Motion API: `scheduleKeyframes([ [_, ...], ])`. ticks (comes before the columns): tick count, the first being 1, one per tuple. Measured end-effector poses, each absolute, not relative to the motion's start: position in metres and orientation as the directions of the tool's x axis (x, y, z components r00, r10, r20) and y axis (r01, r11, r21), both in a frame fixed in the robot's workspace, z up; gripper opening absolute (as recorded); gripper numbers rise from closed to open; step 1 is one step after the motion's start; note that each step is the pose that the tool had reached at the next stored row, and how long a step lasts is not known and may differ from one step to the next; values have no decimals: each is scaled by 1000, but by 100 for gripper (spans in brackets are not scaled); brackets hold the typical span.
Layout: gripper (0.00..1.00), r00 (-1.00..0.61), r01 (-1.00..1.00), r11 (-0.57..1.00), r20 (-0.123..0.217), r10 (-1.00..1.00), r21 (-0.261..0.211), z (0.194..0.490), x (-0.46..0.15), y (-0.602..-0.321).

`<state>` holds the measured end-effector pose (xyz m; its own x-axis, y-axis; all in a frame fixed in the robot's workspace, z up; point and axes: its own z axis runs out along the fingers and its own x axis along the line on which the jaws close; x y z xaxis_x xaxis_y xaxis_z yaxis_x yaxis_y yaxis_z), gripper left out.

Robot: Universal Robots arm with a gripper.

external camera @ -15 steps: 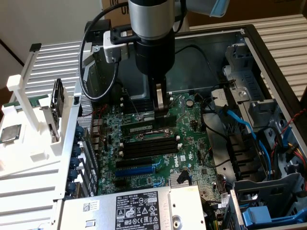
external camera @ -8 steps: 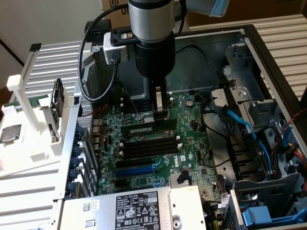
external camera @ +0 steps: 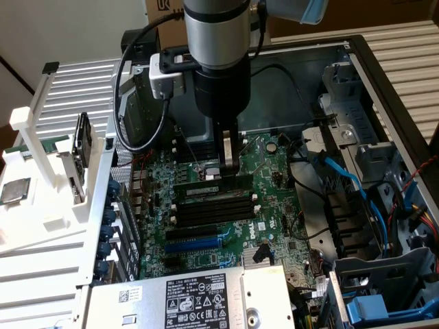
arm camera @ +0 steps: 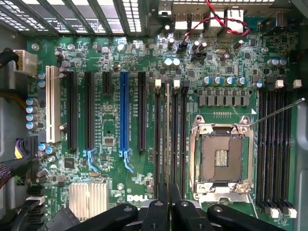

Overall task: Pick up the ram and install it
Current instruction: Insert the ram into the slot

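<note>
The ram (external camera: 206, 188) is a dark stick with a pale label strip. It is held on edge above the memory slots, in the middle of the green motherboard (external camera: 264, 171). My gripper (external camera: 230, 166) points straight down onto its top edge near one end. In the wrist view the ram (arm camera: 167, 130) shows edge-on as a thin pale line between the black slots (arm camera: 184, 134). My gripper (arm camera: 166, 204) has its fingers pinched together on that edge, shut on the ram.
An open processor socket (arm camera: 221, 159) with a raised lever lies beside the slots, and a second slot bank (arm camera: 274, 144) lies beyond it. A white rack (external camera: 41, 171) holding a processor chip (external camera: 14, 192) is at the exterior view's left. Blue cables (external camera: 343, 179) and drive cages crowd the right, and the power supply (external camera: 192, 298) is in front.
</note>
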<state>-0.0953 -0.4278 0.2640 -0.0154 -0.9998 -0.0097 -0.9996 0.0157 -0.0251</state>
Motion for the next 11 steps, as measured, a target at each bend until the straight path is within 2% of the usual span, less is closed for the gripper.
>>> scheduleKeyframes([
  [11, 12, -17, -1000, 17, -10, -1000, -25, 257, -94, -431],
])
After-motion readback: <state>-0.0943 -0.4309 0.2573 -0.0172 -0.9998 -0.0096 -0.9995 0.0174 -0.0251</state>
